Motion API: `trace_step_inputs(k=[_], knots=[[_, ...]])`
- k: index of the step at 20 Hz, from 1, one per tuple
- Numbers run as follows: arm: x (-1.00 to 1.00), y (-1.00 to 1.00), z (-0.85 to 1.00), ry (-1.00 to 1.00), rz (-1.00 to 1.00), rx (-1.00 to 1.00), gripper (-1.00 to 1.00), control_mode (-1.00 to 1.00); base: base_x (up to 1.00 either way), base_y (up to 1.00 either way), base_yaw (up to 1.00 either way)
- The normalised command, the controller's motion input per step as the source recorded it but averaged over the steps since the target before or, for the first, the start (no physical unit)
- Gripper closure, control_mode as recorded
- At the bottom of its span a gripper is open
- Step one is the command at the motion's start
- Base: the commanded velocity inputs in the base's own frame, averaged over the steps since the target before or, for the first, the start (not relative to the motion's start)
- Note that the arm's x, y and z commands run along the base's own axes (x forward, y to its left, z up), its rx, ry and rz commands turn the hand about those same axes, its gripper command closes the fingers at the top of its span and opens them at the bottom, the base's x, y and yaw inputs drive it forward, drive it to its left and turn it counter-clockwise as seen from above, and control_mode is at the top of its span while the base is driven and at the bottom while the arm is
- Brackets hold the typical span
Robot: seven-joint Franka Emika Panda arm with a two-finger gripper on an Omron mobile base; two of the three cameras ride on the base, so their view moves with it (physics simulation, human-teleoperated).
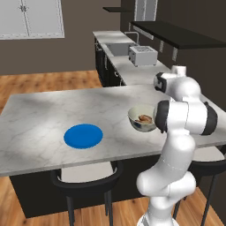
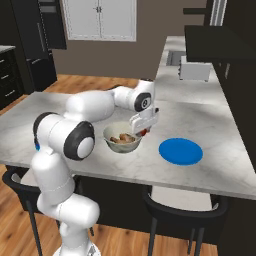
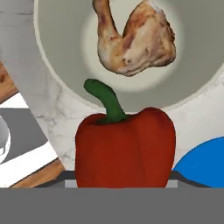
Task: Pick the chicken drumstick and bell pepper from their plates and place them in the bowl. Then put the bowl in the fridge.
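The red bell pepper [image 3: 127,146] with its green stem hangs in my gripper [image 2: 144,127], which is shut on it just beside and above the near rim of the pale bowl [image 2: 108,134]. The golden-brown chicken drumstick [image 3: 135,41] lies inside the bowl [image 3: 57,57]; the left base view also shows the drumstick [image 1: 144,118] in the bowl [image 1: 134,118]. The pepper [image 2: 144,132] shows as a small red spot under the hand. A bare blue plate [image 1: 83,136] lies on the marble island, and a second blue plate [image 2: 181,151] is just right of the bowl.
The bowl stands near the island's [image 1: 39,114] front edge. Dark stools [image 1: 86,176] are tucked under that edge. A toaster [image 1: 142,55] and sink [image 1: 119,47] sit on the back counter. A tall black fridge [image 2: 30,45] stands far left, beside a white double-door cabinet [image 2: 100,20].
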Motion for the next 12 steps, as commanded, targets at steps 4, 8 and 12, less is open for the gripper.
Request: trace_step_inputs(k=[4,8,12], knots=[[0.06,0.58,0.1,-0.02,0.09,0.09,1.0,-1.0,0.0,0.0,0.0],[0.19,0.6,0.0,0.0,0.03,0.04,1.0,-1.0,0.0,0.0,0.0],[0.28,0.42,0.0,0.0,0.03,0.06,1.0,-1.0,0.0,0.0,0.0]])
